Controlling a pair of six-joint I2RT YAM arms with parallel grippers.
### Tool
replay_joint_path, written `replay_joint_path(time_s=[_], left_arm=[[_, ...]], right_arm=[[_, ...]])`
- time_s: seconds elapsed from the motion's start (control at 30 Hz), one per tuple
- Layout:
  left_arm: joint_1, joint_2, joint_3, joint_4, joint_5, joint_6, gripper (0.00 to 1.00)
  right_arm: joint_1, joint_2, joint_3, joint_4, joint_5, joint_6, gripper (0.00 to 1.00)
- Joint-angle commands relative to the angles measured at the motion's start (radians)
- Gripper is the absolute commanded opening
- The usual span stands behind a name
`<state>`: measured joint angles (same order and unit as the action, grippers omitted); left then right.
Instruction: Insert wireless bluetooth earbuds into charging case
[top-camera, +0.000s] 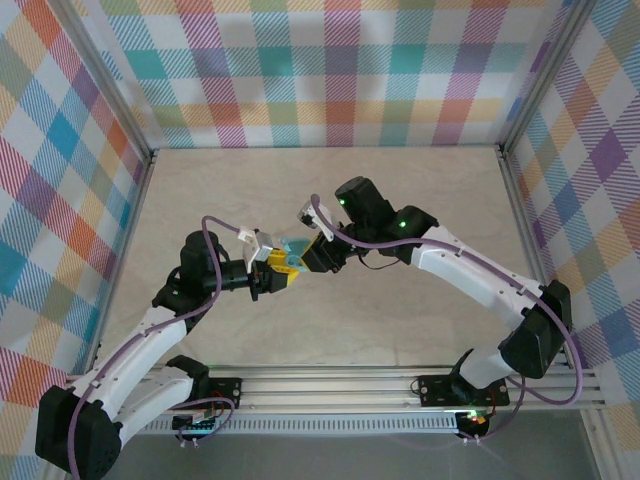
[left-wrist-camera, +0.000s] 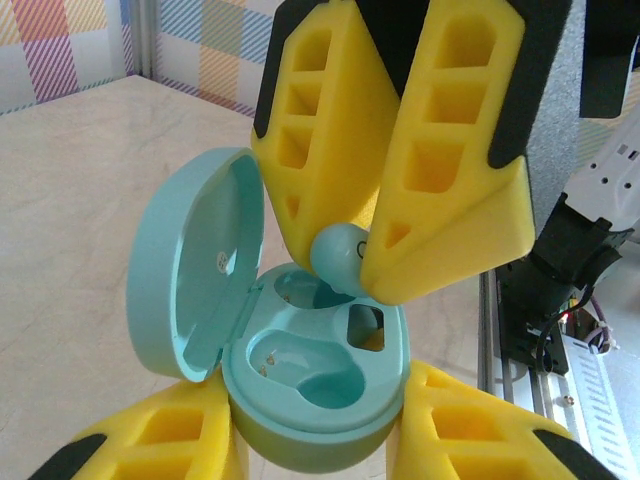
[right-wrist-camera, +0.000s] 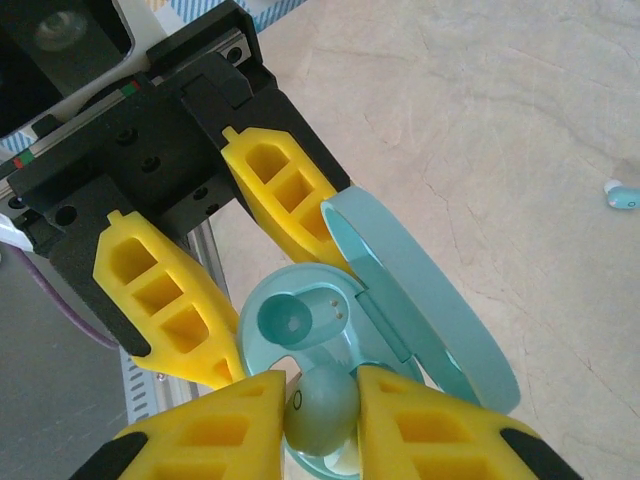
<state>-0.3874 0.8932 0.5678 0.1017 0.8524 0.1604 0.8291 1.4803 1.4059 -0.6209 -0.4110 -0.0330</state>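
Clamping the charging case (left-wrist-camera: 300, 365) in the left gripper (left-wrist-camera: 315, 440); we seat squarely the earbud (left-wrist-camera: 338, 255) pinched by the right gripper (right-wrist-camera: 320, 395).

White-black arms (top-camera: 480, 285), purple cables (top-camera: 207, 228), yellow hollow-celled jaws.

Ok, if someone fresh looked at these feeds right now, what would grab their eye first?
Bright yellow fingers meeting mid-table: the left hand grips the light-blue charging case from both sides, its lid open. Right above it, the right hand pinches one earbud between its tips. A second earbud lies loose on the pale table, far right in the right wrist view.
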Motion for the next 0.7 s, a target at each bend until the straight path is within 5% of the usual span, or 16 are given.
replay_joint_path(time_s=[0.0, 0.67], left_arm=[[0.001, -0.024, 0.041, 0.069, 0.054, -0.004, 0.00], [0.001, -0.043, 0.023, 0.116, 0.086, -0.024, 0.00]], right_arm=[[0.004, 0.018, -0.016, -0.002, 0.024, 0.010, 0.24], [0.003, 0.018, 0.014, -0.008, 0.050, 0.015, 0.31]])
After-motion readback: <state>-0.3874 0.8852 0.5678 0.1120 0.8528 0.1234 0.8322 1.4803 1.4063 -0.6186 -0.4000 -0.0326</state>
